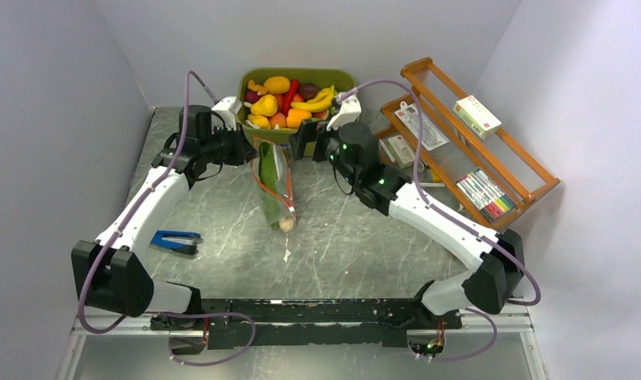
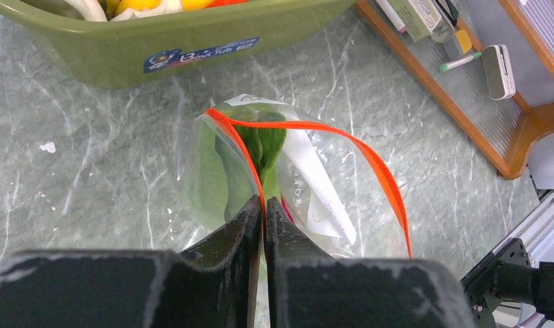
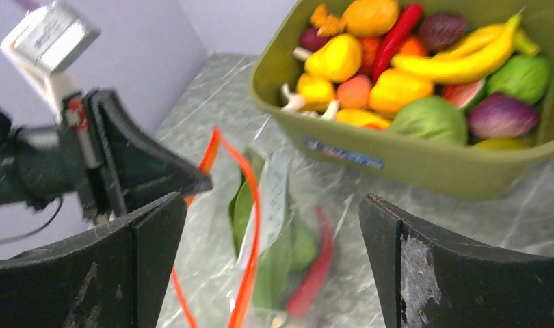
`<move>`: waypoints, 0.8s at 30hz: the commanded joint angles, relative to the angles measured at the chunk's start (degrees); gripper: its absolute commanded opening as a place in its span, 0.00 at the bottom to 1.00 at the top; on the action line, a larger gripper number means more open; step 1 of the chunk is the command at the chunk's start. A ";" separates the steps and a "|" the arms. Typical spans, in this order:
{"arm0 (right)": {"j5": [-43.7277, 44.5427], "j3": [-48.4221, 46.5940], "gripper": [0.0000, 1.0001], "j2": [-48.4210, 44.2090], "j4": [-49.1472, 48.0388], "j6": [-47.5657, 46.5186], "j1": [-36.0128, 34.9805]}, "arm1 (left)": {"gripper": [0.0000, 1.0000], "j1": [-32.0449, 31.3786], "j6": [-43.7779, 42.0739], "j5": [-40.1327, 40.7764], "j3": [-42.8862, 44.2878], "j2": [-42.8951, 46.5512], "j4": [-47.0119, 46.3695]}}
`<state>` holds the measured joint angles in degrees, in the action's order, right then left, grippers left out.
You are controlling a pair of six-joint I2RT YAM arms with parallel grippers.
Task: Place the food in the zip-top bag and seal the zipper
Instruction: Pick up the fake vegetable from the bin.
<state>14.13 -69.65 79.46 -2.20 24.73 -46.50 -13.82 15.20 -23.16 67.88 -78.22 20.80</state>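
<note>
- Clear plastic at centre stage: the zip-top bag (image 1: 274, 186) is sitting mid-table (image 1: 365, 245), just on the near side of the green tub (image 1: 337, 77), with its mouth at the far end.
- The left gripper (image 2: 264, 205) is pinching the zipper (image 2: 373, 160). Its jaws are pressed tight together on one side of the red-orange strip.
- The two sides of that strip are bowing well apart, so the mouth is gaping open.
- Inside the bag, green leaves (image 2: 216, 181) are showing through the plastic, and a red chili (image 3: 315, 270) is lying beside them — a bit blurred in the right wrist view.
- A small pale piece (image 1: 286, 225) is resting at the bag's near end; whether it is inside the plastic, I cannot tell.
- The right gripper (image 3: 271, 205) is hanging over the bag with its jaws spread wide, gripping nothing.
- The tub is brimming with more toy produce.
- A wooden rack (image 1: 531, 172) is standing far right, and a blue object (image 1: 175, 241) is lying near left.
</note>
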 commanded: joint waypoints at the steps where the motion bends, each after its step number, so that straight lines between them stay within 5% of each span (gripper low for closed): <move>1: 5.28 -6.66 1.00 5.49 4.82 -9.94 2.30 | 0.07 -0.17 -2.37 0.28 0.74 1.80 0.95; 8: 4.03 -16.72 0.94 16.81 4.08 -20.09 6.29 | 0.07 -0.15 -1.37 -2.73 -3.75 4.19 -0.64; 17: -3.04 -28.59 0.77 33.11 -1.12 -21.08 14.28 | 0.07 -0.16 -0.86 -5.42 -10.28 9.99 -1.87; 24: -10.10 -46.34 0.71 50.83 0.29 -24.39 19.64 | 0.07 -0.15 -1.89 -6.87 -10.86 10.94 -1.24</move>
<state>9.37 -107.42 122.78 -2.00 3.60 -29.63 -13.82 14.11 -27.44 57.25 -68.14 20.64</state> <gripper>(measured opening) 0.713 0.071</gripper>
